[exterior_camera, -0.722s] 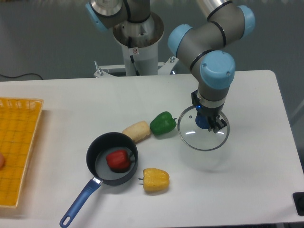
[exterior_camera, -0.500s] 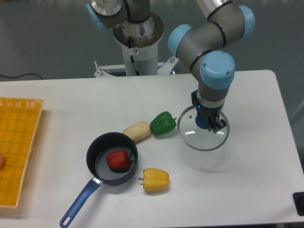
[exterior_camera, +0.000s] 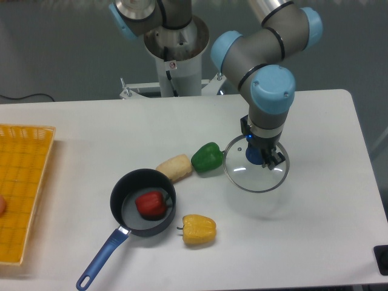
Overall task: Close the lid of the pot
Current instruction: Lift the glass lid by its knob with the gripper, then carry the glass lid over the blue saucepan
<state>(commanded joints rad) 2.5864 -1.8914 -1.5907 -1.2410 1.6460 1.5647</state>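
White tabletop [exterior_camera: 315, 242] carries everything. Nearest, the pot [exterior_camera: 143, 202] sits open with its blue handle pointing near-left and a red pepper [exterior_camera: 151, 204] inside — a yellow pepper [exterior_camera: 199, 229] lies just beside it. Farther right, the pot lid [exterior_camera: 256, 171] hangs level above the surface, shadow beneath, because the gripper [exterior_camera: 260, 159] has its jaws clenched on the blue knob — ready, I judge, to travel left over the pot.

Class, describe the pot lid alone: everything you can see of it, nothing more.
The pot lid is a round clear glass disc with a thin metal rim and a blue centre knob. The gripper is shut on the knob and holds the lid roughly level above the table, where its faint shadow falls. It hangs right of the green pepper, well away from the pot.
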